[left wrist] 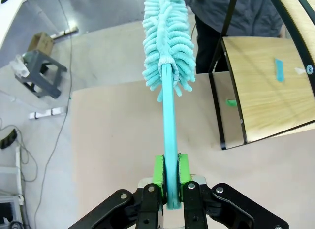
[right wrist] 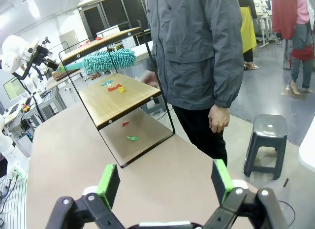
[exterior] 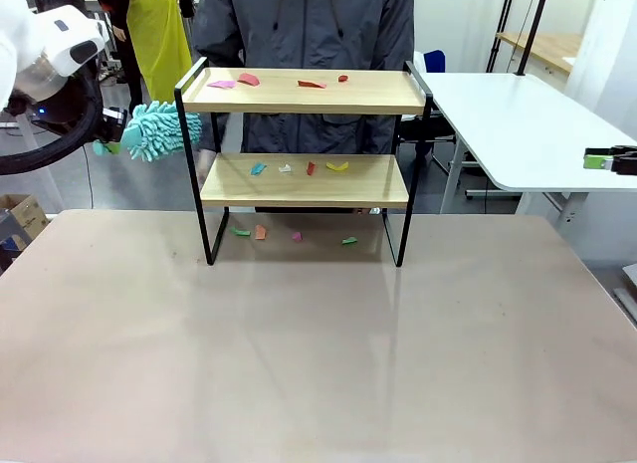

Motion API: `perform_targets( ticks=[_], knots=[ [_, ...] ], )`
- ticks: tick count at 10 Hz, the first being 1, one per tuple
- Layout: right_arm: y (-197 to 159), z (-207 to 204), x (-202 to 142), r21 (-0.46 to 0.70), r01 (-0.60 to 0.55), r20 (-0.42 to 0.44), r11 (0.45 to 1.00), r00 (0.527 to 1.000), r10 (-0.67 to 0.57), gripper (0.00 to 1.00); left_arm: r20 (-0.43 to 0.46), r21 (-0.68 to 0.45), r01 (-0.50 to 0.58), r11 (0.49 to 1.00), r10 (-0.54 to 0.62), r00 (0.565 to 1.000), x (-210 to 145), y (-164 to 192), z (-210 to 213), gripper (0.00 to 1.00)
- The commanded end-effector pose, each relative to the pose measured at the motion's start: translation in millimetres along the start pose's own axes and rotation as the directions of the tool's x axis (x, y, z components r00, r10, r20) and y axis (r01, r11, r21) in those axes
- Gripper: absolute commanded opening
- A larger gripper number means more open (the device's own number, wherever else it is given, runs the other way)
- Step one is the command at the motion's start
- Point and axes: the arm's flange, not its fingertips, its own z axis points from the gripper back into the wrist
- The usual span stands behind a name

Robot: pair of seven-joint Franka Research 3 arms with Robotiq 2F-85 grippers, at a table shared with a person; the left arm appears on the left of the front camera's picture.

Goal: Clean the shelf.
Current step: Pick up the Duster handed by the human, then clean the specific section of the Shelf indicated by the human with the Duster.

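The shelf (exterior: 299, 91) stands at the table's far side, two wooden boards in a black frame; it also appears as the shelf (left wrist: 261, 91) and the shelf (right wrist: 123, 98). Small coloured scraps (exterior: 311, 84) lie on its top board, more on the lower board (exterior: 299, 168) and on the table under it. My left gripper (left wrist: 170, 172) is shut on the handle of a teal fluffy duster (left wrist: 167, 37). The duster head (exterior: 159, 129) hangs just left of the shelf's upper left rail. My right gripper (right wrist: 165, 179) stands open and holds nothing, off at the right (exterior: 609, 160).
A person in a grey jacket (exterior: 304, 25) stands right behind the shelf. A white table (exterior: 518, 124) is at the right rear. A grey stool (right wrist: 268, 138) stands on the floor. The tan table (exterior: 318, 344) stretches wide in front of the shelf.
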Motion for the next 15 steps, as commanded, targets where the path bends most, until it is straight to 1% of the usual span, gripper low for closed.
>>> perform_targets(
  ticks=[1,9,10,11,12,13,14,15],
  knots=[
    [0.7,-1.7,2.2,-0.004,-0.005,-0.001,1.0,1.0,0.005,1.0,0.009,0.006,0.007,1.0,-0.007,1.0,0.5,2.5,2.0,0.0],
    [0.7,-1.7,2.2,-0.004,-0.005,-0.001,1.0,1.0,0.005,1.0,0.009,0.006,0.007,1.0,-0.007,1.0,0.5,2.5,2.0,0.0],
    [0.7,-1.7,2.2,-0.004,-0.005,-0.001,1.0,1.0,0.005,1.0,0.0,0.0,-0.001,1.0,0.001,1.0,0.0,0.4,0.0,0.14],
    [0.7,-1.7,2.2,-0.004,-0.005,-0.001,1.0,1.0,0.005,1.0,-0.003,-0.023,0.016,1.0,-0.016,1.0,3.4,20.8,14.9,0.14],
    [0.7,-1.7,2.2,-0.004,-0.005,-0.001,1.0,1.0,0.005,1.0,-0.02,-0.019,0.08,0.997,-0.08,0.997,2.0,44.1,36.2,0.14],
    [0.7,-1.7,2.2,-0.004,-0.005,-0.001,1.0,1.0,0.005,1.0,-0.021,-0.058,0.109,0.992,-0.111,0.994,-1.9,62.0,53.7,0.14],
    [0.7,-1.7,2.2,-0.004,-0.005,-0.001,1.0,1.0,0.005,1.0,-0.032,-0.108,0.186,0.977,-0.19,0.981,-2.9,78.8,72.4,0.14],
    [0.7,-1.7,2.2,-0.004,-0.005,-0.001,1.0,1.0,0.005,1.0,-0.049,-0.126,0.288,0.949,-0.296,0.954,-8.9,89.8,87.0,0.14]
  ],
)
